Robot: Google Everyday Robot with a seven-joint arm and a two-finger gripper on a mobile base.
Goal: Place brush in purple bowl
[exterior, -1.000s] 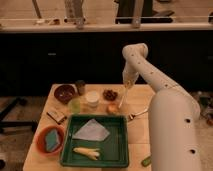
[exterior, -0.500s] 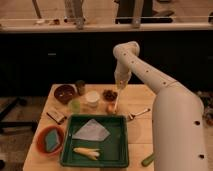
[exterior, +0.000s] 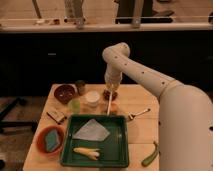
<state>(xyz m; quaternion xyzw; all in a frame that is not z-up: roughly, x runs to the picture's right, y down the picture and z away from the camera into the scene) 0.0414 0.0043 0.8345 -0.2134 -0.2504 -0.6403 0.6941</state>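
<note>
Holds the slim, pale long-handled brush (exterior: 108, 105) in the two-finger gripper (exterior: 110, 89) of the white arm (exterior: 145, 75), fingers pressed together on its upper end. Hangs the brush nearly upright, just left of the frame centre, in front of the small dish of dark red bits (exterior: 112, 95) and close to the far rim of the green rectangular plastic tray (exterior: 118, 146). Cannot tell whether the lower tip touches anything.

Compared with one second ago, stands clearly more to the left in the frame, and brings the brush along in the same pinch. Shows no change in the orange bowl (exterior: 42, 146) with the blue sponge (exterior: 52, 140) at lower left, nor in the pale fork-like utensil (exterior: 137, 115) on the wooden table (exterior: 142, 134).

Points, most likely, to a carry toward the round, glossy dark purple bowl (exterior: 65, 93) at the left of the table's far side. Not there yet: leaves the white round cup (exterior: 92, 96) and the translucent green cup (exterior: 75, 105) between brush and bowl.

Needs probably more travel to the left, with enough height to pass over the cups, then a descent over the bowl before any release. Risks knocking a cup with the dangling tip.
</note>
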